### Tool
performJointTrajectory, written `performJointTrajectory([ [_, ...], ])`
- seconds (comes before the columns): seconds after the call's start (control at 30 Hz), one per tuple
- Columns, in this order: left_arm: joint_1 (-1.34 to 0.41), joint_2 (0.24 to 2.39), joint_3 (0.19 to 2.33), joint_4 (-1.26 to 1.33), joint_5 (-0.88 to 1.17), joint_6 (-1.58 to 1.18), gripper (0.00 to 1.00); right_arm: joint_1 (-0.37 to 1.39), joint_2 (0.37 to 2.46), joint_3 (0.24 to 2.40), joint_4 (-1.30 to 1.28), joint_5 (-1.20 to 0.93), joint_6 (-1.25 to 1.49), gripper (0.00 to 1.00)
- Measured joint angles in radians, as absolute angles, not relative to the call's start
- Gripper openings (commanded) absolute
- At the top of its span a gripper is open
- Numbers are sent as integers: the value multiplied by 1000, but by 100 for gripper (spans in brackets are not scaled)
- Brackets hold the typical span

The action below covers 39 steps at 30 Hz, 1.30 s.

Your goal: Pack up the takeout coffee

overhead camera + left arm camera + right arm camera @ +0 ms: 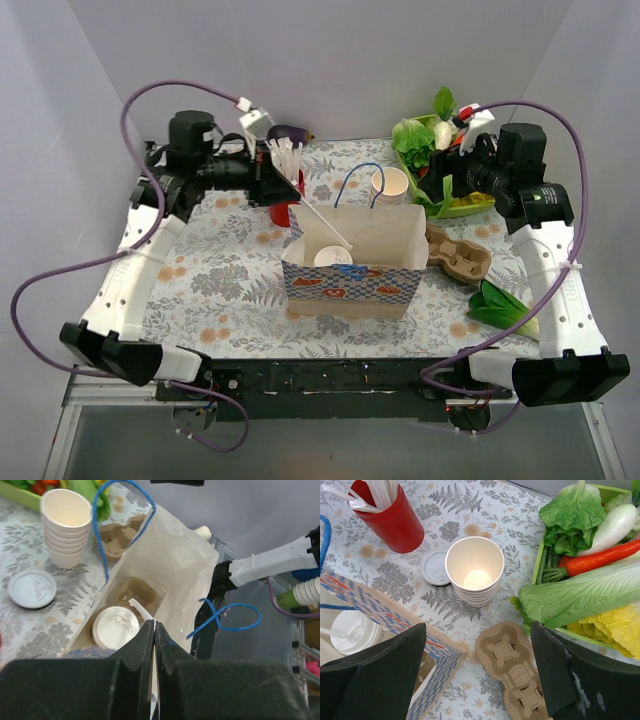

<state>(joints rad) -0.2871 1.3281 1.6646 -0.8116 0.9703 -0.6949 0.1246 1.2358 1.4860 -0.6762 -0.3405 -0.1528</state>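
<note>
The takeout coffee (333,257), a cream cup with a white lid, stands inside the open patterned paper bag (350,285) on a cardboard insert. It also shows in the left wrist view (116,627) and the right wrist view (350,631). My left gripper (288,188) hangs above the bag's left rim, shut (155,624) on a thin white stick (328,225) that slants down into the bag beside the cup. My right gripper (440,185) is open and empty (477,630), above the table right of the bag.
A red cup of white sticks (395,522) stands left of the stacked lidless cups (474,575), with a loose lid (435,567) between them. A cardboard carrier (515,670) lies right of the bag. A green vegetable tray (462,207) is at the back right. A leaf (505,305) lies front right.
</note>
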Motion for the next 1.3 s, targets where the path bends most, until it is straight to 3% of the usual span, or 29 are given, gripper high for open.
performJointTrajectory([
  [0.03,-326,1354,1673,-808,962,-693,6,125,1229,1482,-670,-339,-153,93],
  [0.07,-367,1383,1690,-808,953,-688,45,125,1220,1478,-669,-339,-153,93],
  [0.1,-413,1416,1712,-810,938,-678,58,125,1213,1474,-667,-338,-153,93],
  [0.23,-566,1584,1878,-842,893,-634,69,125,1186,1467,-655,-324,-153,93],
  [0.37,-614,1712,2040,-856,846,-626,85,125,1157,1457,-653,-307,-157,94],
  [0.4,-613,1721,2058,-854,813,-623,95,125,1150,1452,-653,-305,-158,94],
  [0.6,-560,1640,2024,-826,559,-606,98,125,1119,1421,-674,-287,-169,98],
  [0.73,-421,1523,1927,-791,414,-641,98,125,1148,1453,-730,-224,-129,98],
  [0.97,-58,1425,1781,-724,244,-839,98,125,1440,1916,-932,-72,-47,98],
  [1.1,-19,1435,1768,-719,210,-871,98,124,1515,2095,-998,-61,-47,98],
  [1.3,-6,1466,1833,-705,196,-871,98,125,1460,2109,-1023,-60,-69,98],
])
